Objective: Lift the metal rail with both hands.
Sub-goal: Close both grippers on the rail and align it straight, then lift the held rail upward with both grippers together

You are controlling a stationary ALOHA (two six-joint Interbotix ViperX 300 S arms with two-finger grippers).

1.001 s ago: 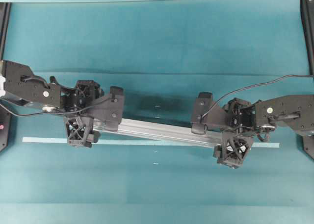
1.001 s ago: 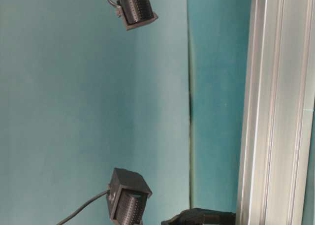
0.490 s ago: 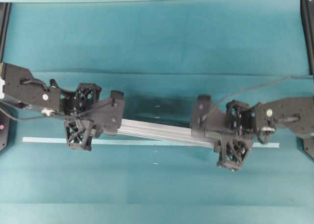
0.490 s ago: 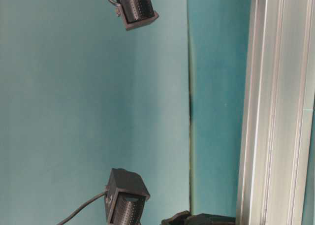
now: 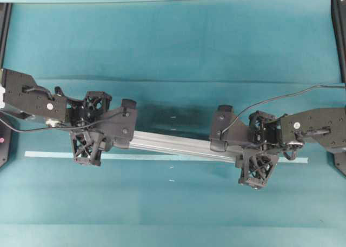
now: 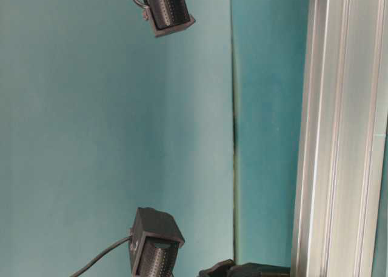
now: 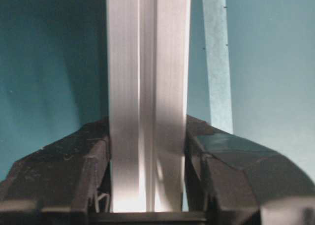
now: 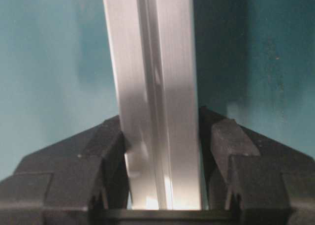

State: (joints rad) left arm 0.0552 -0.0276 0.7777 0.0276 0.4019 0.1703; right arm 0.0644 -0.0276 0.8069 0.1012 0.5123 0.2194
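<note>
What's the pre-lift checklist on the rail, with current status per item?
1. Left tool closed on the metal rail: ok, fingers press both sides in the left wrist view.
2. Right tool closed on the rail: ok, both fingers against its sides.
3. Grips spread along the rail: ok, one near each end in the overhead view.
4. Rail off the table: cannot tell; the tools have closed on it, but no view clearly shows its underside.
5. Rail level between the tools: cannot tell from these views.
6. Tape strip clear of the grip: ok, lies flat beside the rail.
</note>
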